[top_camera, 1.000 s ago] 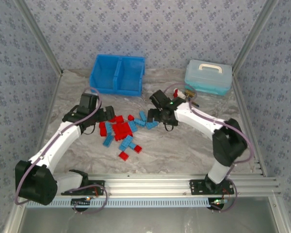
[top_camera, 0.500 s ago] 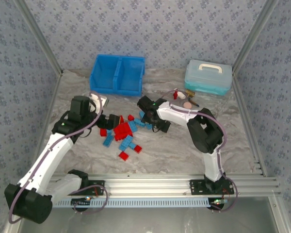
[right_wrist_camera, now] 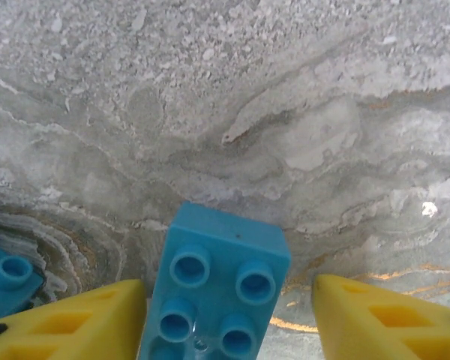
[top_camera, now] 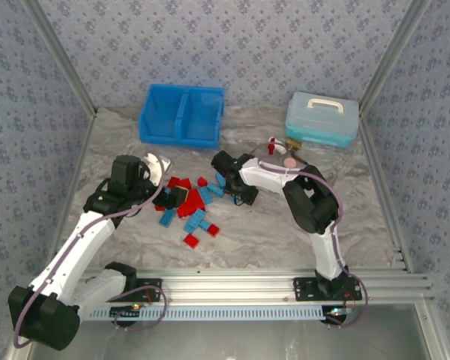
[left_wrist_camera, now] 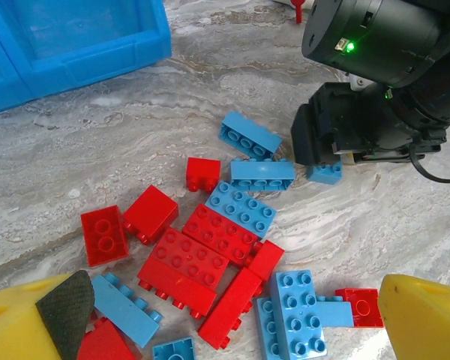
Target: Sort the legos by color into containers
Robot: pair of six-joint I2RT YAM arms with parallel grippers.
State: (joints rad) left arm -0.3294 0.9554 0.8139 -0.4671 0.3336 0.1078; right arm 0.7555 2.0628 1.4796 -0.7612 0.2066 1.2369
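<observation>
Red and light blue legos [top_camera: 189, 204] lie in a loose pile on the marble table, in front of the blue bin whose two containers [top_camera: 181, 114] sit side by side. My left gripper [top_camera: 169, 196] hovers open over the pile's left side, and its yellow fingers [left_wrist_camera: 427, 315] frame several bricks [left_wrist_camera: 210, 259]. My right gripper [top_camera: 238, 193] is down at the pile's right edge. Its fingers straddle one light blue lego [right_wrist_camera: 221, 285]: the left finger [right_wrist_camera: 67, 322] touches it, while the right finger stands a little apart. That lego [left_wrist_camera: 326, 173] rests on the table.
A pale teal lidded box [top_camera: 322, 118] stands at the back right, with a small red-and-white bottle [top_camera: 274, 142] and a pink disc [top_camera: 289, 160] in front of it. The bin wall [left_wrist_camera: 97, 64] is just behind the pile. Patterned walls enclose the table.
The right arm folded inward and its gripper came down at the pile's right edge, its jaws narrowing around a blue lego. The left gripper shifted right over the pile, still open.
</observation>
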